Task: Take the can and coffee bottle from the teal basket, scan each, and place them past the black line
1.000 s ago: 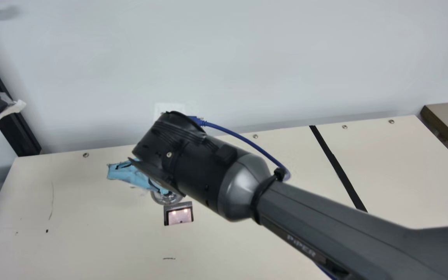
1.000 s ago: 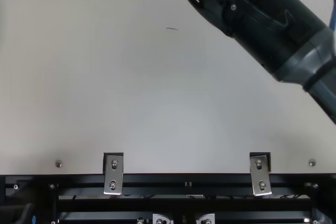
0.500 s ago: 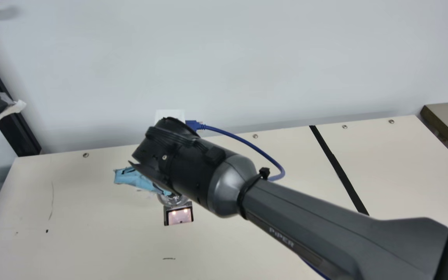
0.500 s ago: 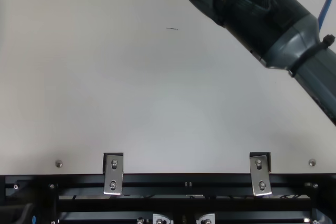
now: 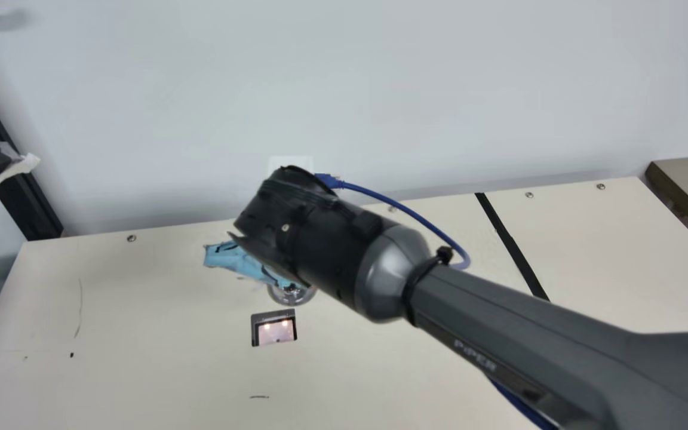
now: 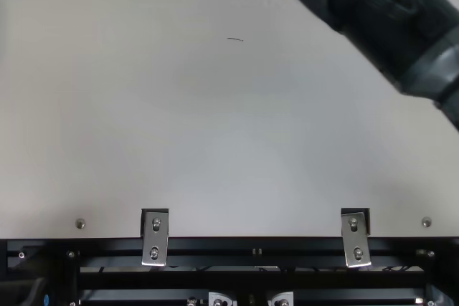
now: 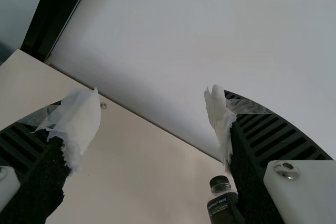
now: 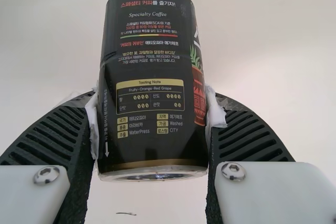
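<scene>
The right gripper has the coffee bottle pinched snugly; over the table, I'd put it at one o'clock from the scanner in the main view. The left gripper stands wide, holding nothing. I can't tell whether the scan has registered. If it hasn't, I'd steady the bottle and turn its code squarely to the lit window. If it has, I'd lift clear, travel towards half past two, cross the black line and lower it base first before letting go. Compared with half a second ago, the bottle has shifted towards two o'clock, uncovering the scanner's window in the top view.
</scene>
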